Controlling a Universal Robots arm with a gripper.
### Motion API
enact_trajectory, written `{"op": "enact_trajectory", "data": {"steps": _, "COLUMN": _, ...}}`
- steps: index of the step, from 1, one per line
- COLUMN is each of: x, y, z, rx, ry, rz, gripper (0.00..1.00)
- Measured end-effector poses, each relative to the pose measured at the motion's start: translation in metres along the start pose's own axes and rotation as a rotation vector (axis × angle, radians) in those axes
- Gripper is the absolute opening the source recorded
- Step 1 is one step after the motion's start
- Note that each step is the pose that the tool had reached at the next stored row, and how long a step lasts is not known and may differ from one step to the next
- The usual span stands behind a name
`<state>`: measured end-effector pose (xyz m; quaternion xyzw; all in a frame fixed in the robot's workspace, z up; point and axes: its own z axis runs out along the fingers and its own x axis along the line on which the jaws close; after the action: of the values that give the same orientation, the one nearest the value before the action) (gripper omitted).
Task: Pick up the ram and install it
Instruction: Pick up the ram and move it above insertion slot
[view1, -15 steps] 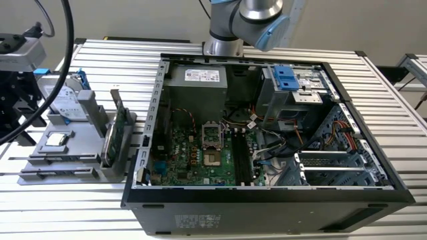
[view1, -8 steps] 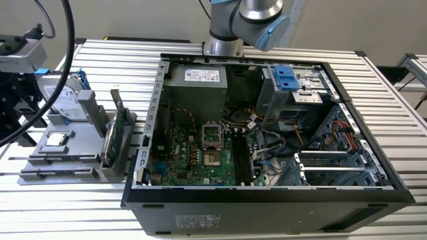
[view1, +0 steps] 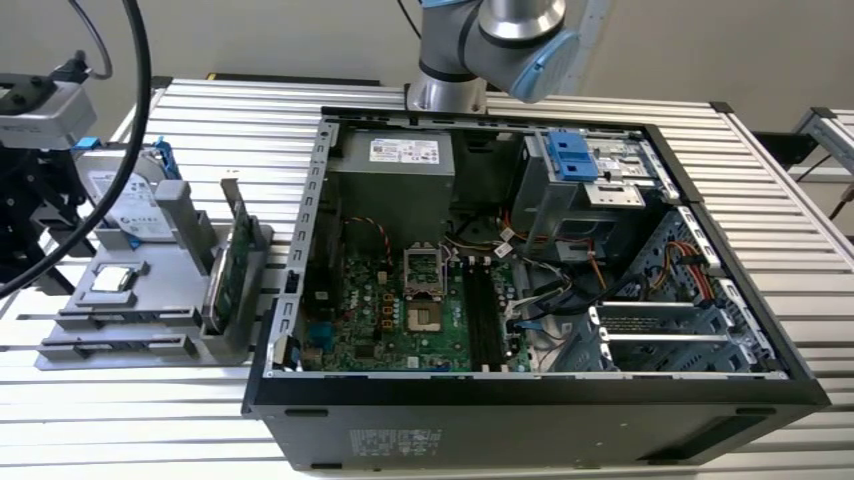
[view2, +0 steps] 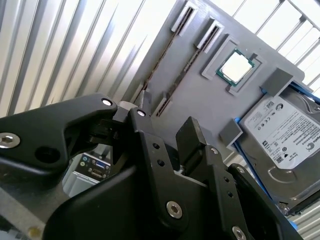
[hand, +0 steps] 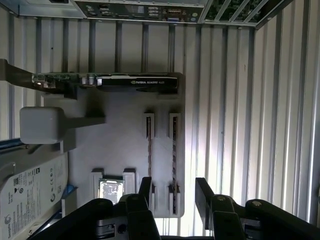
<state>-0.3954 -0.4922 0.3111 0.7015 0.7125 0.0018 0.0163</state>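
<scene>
The hand (hand: 174, 192) hung wide open and empty above the grey holder (hand: 125, 105) on the tabletop (hand: 225, 125). Its fingers (hand: 202, 192) were still well above the ram (hand: 174, 145), which stood edge-up in its slot so both faces could be gripped.

The ram (hand: 173, 150) shows only edge-on, its chips too small to tell; the exterior view's top edge crops the arm (view1: 514, 40).

The silver-and-blue robot arm (view1: 523, 35) stands at the far side, its black 2-finger gripper (hand: 174, 187) pointing down, fingers parted and empty.
</scene>
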Motion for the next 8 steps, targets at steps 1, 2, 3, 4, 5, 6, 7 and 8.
{"op": "enact_trajectory", "data": {"steps": 1, "x": 0.0000, "y": 0.0000, "z": 0.0006, "rx": 0.0001, "ry": -0.0001, "rz": 0.000, "gripper": 1.00}}
{"op": "enact_trajectory", "data": {"steps": 2, "x": 0.0000, "y": 0.0000, "z": 0.0012, "rx": 0.0001, "ry": -0.0001, "rz": 0.000, "gripper": 1.00}}
{"op": "enact_trajectory", "data": {"steps": 3, "x": 0.0000, "y": 0.0000, "z": 0.0018, "rx": 0.0001, "ry": -0.0001, "rz": 0.000, "gripper": 1.00}}
{"op": "enact_trajectory", "data": {"steps": 4, "x": 0.0000, "y": 0.0000, "z": 0.0023, "rx": 0.0001, "ry": -0.0001, "rz": 0.000, "gripper": 1.00}}
{"op": "enact_trajectory", "data": {"steps": 5, "x": 0.0001, "y": 0.0000, "z": 0.0027, "rx": 0.0002, "ry": -0.0002, "rz": 0.000, "gripper": 1.00}}
{"op": "enact_trajectory", "data": {"steps": 6, "x": 0.0001, "y": -0.0001, "z": 0.0033, "rx": 0.0001, "ry": -0.0001, "rz": 0.000, "gripper": 1.00}}
{"op": "enact_trajectory", "data": {"steps": 7, "x": 0.0001, "y": -0.0001, "z": 0.0038, "rx": 0.0001, "ry": -0.0001, "rz": 0.000, "gripper": 1.00}}
{"op": "enact_trajectory", "data": {"steps": 8, "x": 0.0001, "y": -0.0001, "z": 0.0043, "rx": 0.0001, "ry": -0.0001, "rz": 0.000, "gripper": 1.00}}
